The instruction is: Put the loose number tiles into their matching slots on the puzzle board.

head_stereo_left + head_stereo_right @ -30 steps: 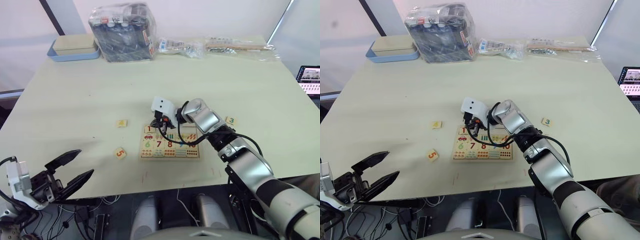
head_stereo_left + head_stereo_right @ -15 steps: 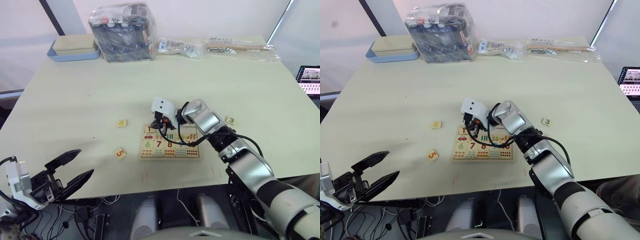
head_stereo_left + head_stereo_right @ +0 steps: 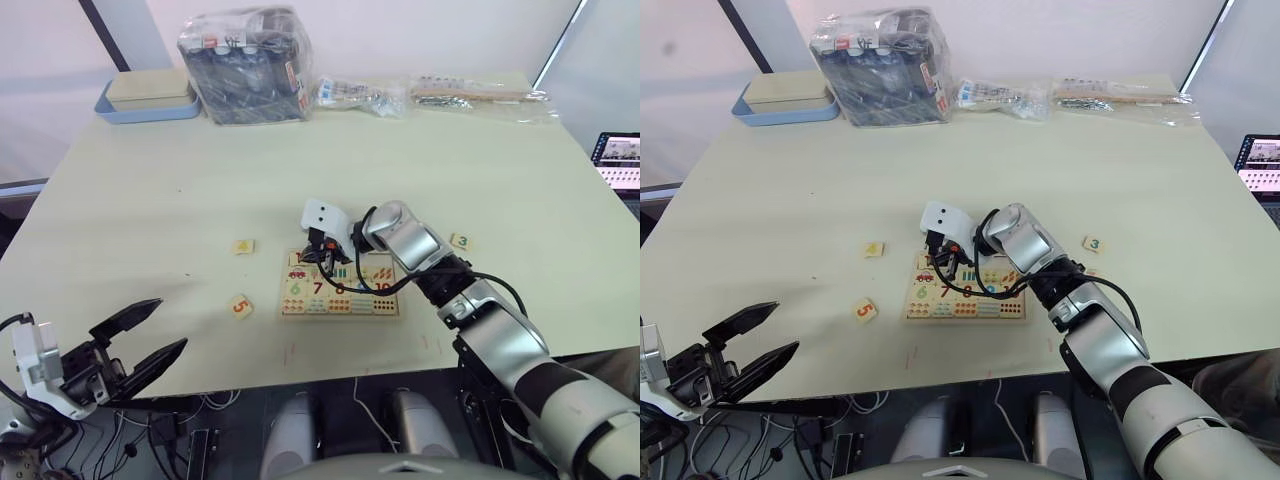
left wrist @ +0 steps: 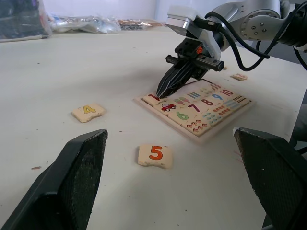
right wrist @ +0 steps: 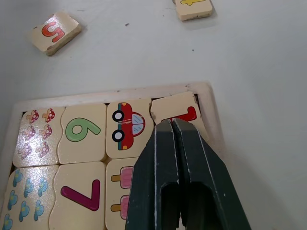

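One tile, the 1 tile [image 5: 175, 109], is lying in the corner slot of the puzzle board [image 3: 340, 289], slightly skewed against the frame, so by my reading it is placed but not quite seated flat. The right gripper [image 5: 171, 125] is resting its closed fingertips on or just over that tile, holding nothing, and looks to be nudging it home. Four more tiles are waiting on the table [image 3: 150, 180]: the 4 tile [image 3: 242, 246] is sitting just off the board's far left corner, the 5 tile [image 3: 239, 306] is lying nearer the table's front edge to the board's left, and the 3 tile [image 3: 460, 241] and another, partly hidden by the right arm, are lying off the board's right side. That is leaving most of the job undone.

The left gripper [image 3: 140, 337] is hanging wide open and empty over the table's front left corner. The right arm is covering the slots [image 4: 206, 86] along the board's top row, so I cannot tell whether a 2 tile is already in place.
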### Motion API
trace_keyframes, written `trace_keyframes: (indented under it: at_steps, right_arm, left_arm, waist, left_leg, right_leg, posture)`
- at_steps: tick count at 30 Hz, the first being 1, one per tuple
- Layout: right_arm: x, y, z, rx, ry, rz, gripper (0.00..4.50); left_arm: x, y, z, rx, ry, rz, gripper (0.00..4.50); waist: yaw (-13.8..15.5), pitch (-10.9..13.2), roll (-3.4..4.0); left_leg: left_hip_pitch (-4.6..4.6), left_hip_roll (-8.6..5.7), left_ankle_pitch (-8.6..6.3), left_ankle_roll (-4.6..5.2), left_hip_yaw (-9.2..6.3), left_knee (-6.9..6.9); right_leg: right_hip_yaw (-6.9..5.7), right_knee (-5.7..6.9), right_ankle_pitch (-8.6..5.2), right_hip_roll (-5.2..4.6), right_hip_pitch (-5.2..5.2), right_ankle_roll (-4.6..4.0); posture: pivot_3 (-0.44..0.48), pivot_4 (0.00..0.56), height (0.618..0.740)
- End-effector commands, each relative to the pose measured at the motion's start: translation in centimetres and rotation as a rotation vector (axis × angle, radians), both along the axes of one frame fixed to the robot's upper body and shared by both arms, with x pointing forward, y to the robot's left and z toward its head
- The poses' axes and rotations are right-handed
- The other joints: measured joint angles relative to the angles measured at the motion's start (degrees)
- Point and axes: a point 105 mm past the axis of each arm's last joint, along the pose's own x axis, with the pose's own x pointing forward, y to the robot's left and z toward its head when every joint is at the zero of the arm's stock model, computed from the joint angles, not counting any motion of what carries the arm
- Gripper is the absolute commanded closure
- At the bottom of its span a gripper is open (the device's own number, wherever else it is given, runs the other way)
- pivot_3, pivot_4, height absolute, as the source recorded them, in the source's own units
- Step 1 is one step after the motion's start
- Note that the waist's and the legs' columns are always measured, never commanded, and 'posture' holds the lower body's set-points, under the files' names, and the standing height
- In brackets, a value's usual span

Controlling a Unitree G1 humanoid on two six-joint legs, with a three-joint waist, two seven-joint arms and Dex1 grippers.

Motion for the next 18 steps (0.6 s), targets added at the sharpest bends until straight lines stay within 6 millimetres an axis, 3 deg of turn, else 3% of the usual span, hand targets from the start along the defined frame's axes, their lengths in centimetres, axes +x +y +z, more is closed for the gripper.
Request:
trace_keyframes:
  at_steps: [1,18]
  right_arm:
    - [-0.26,-0.38,-0.84,-0.030,0.018,-0.002,4.49]
    - [-0.81,0.47,-0.88,-0.004,0.039,0.003,4.49]
  left_arm:
    - [-0.12,-0.02,0.32,0.005,-0.016,-0.001,0.00]
    - [-0.09,-0.13,0.33,0.000,-0.018,0.000,0.00]
  waist:
    - [0.0,0.0,0.00]
    - [0.0,0.0,-0.03]
  left_leg:
    - [0.00,0.00,0.00,0.00,0.00,0.00]
    - [0.03,0.01,0.00,0.00,0.00,0.00]
  right_leg:
    - [0.00,0.01,0.00,0.00,0.00,0.00]
    - [0.02,0.04,-0.01,-0.03,0.00,-0.01]
  posture:
    - [0.000,0.150,0.740]
    - [0.000,0.150,0.740]
